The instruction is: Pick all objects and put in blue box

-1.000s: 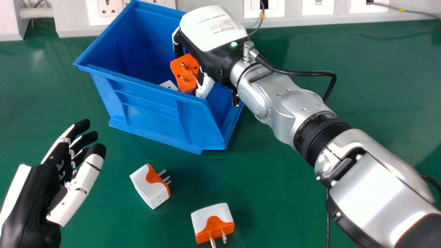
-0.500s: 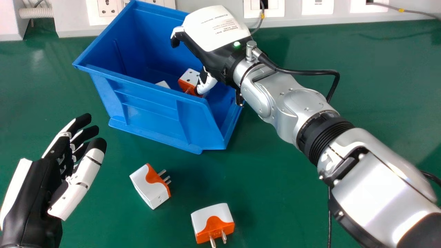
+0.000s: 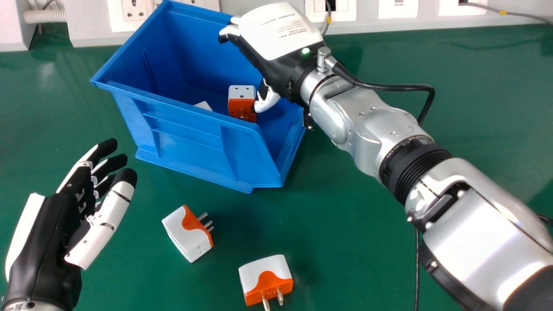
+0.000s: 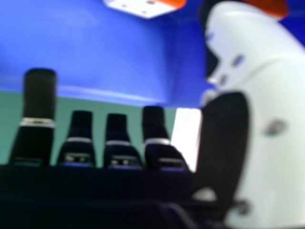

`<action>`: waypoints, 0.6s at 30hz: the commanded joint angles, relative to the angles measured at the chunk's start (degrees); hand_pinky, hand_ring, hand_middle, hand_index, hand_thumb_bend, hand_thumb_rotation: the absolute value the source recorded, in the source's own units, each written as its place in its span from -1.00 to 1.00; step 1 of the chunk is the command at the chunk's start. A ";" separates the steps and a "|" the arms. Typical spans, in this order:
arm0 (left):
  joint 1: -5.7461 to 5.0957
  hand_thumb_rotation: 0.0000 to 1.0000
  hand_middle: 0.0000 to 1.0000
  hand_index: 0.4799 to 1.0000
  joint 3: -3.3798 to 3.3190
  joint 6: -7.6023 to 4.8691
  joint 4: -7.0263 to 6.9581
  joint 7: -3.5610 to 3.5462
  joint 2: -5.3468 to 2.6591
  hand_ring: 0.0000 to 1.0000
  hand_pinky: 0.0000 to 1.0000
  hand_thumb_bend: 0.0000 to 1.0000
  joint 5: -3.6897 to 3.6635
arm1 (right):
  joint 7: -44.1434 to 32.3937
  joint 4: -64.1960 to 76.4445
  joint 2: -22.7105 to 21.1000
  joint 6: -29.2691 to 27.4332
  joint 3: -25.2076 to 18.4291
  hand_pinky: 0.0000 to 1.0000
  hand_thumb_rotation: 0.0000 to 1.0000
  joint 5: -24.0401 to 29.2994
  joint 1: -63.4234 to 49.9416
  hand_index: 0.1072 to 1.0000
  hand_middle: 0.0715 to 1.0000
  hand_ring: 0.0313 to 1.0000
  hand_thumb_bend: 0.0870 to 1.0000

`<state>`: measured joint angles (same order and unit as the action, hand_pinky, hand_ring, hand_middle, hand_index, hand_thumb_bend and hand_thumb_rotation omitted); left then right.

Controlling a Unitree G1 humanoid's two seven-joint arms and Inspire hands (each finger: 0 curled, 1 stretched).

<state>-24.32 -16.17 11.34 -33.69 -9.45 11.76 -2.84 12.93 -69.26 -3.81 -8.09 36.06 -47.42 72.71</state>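
Observation:
In the head view my right hand [image 3: 276, 52] is over the blue box [image 3: 185, 127], fingers extended, holding nothing. An orange and white plug adapter [image 3: 242, 101] lies in the box beside its thumb; part of another white piece [image 3: 203, 105] shows behind the near wall. The right hand view shows my right hand [image 4: 233, 138] open, with the box [image 4: 95, 52] and adapters [image 4: 143, 6] beyond it. Two white and orange adapters lie on the green table, one [image 3: 185, 235] left of the other [image 3: 264, 278]. My left hand [image 3: 52, 242] rests open at the head view's left.
The green table [image 3: 354, 229] extends around the box. Along its back edge runs a grey panel with sockets [image 3: 397, 8] and a thin cable [image 3: 525, 16]. The silver right forearm spans the table's right side.
The right hand has let go of the orange and white adapter, which dropped into the box, and has drawn slightly back and right. My left hand has shifted slightly up and to the right.

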 commanded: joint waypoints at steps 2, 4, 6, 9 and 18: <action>0.77 0.23 0.76 0.60 0.06 0.03 -0.04 0.67 0.25 0.71 0.53 -0.26 0.60 | 1.02 3.83 -1.90 -0.20 -1.46 -0.10 -1.00 1.22 0.06 0.59 0.78 0.76 -0.27; 1.04 0.23 0.76 0.60 0.22 0.55 -0.36 0.74 0.31 0.71 0.53 -0.26 1.00 | 0.56 7.85 -3.60 -0.26 -2.27 -0.10 -1.00 1.45 -1.50 0.59 0.77 0.75 -0.27; 1.41 0.23 0.76 0.60 0.35 0.86 -0.32 0.80 0.41 0.70 0.53 -0.26 1.29 | -0.16 11.53 -5.10 -0.21 -3.03 0.01 -1.00 1.58 -2.95 0.59 0.76 0.74 -0.16; 1.96 0.23 0.76 0.60 0.47 1.23 -0.07 0.90 0.69 0.70 0.52 -0.26 1.61 | -1.98 18.94 -8.18 -0.38 -5.21 0.24 -1.00 2.65 -6.08 0.59 0.76 0.73 -0.23; 3.48 0.23 0.75 0.60 0.34 1.46 1.47 0.83 1.24 0.69 0.50 -0.25 1.93 | -7.33 50.24 -14.75 7.15 -14.31 0.45 -1.00 5.00 -23.20 0.60 0.75 0.72 -0.51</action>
<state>-21.13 -15.57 13.35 -32.37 -8.65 12.41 -1.06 6.12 -25.18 -17.48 -2.39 24.00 -42.91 51.36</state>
